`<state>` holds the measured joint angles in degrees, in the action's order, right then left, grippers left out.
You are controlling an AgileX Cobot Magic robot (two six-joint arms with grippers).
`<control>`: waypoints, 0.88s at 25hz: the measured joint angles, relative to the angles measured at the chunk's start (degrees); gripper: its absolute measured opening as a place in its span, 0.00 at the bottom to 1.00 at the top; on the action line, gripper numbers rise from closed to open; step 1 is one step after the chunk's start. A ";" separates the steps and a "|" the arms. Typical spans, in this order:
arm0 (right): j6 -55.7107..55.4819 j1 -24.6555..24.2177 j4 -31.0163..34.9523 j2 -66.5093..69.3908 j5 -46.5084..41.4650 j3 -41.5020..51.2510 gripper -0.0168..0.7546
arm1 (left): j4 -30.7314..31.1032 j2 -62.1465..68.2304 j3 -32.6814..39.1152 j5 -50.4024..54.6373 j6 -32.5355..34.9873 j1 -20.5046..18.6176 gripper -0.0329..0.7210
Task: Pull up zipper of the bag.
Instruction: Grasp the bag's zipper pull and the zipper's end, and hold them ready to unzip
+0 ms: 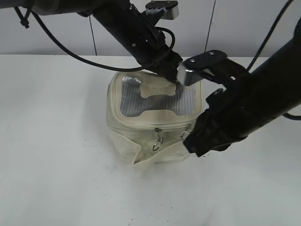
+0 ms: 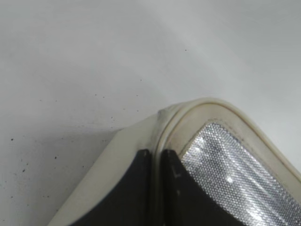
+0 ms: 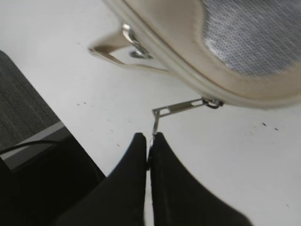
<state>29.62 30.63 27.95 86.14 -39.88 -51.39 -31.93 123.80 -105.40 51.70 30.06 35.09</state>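
Note:
The cream boxy bag (image 1: 141,141) stands on the white table, its lid with grey ribbed window and bone-shaped patch facing up. One silver zipper pull (image 1: 157,141) hangs on its front. My left gripper (image 2: 156,155) is shut on the lid rim of the bag (image 2: 202,110) at the back right corner. My right gripper (image 3: 149,138) is shut on the ring of the second zipper pull (image 3: 181,107), which stretches out taut from the zipper track (image 3: 197,87) on the lid rim. In the exterior view the right arm hides part of that pull.
White table (image 1: 51,141) all around the bag. A cream strap (image 3: 113,47) loops out from the bag's side. A dark grey surface (image 3: 28,122) lies beyond the table edge in the right wrist view. Grey wall panels stand behind.

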 joint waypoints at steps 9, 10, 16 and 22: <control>-0.77 11.44 6.23 3.98 10.71 -2.13 0.01 | 0.14 -0.04 0.00 0.17 -0.05 0.00 0.10; -0.89 11.63 6.36 4.40 10.86 -2.28 0.01 | 0.14 -0.04 0.00 0.17 -0.05 0.00 0.10; -10.97 11.33 1.94 3.93 10.46 -2.63 0.12 | 0.20 -0.06 0.00 -0.13 -0.05 0.00 0.10; -30.50 8.98 -14.05 -0.31 8.60 -2.70 0.64 | 2.49 -1.76 0.25 0.14 -0.25 0.06 0.19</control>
<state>-0.88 39.61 13.90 85.84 -31.28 -54.09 -29.44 122.04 -105.15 51.84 29.80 35.15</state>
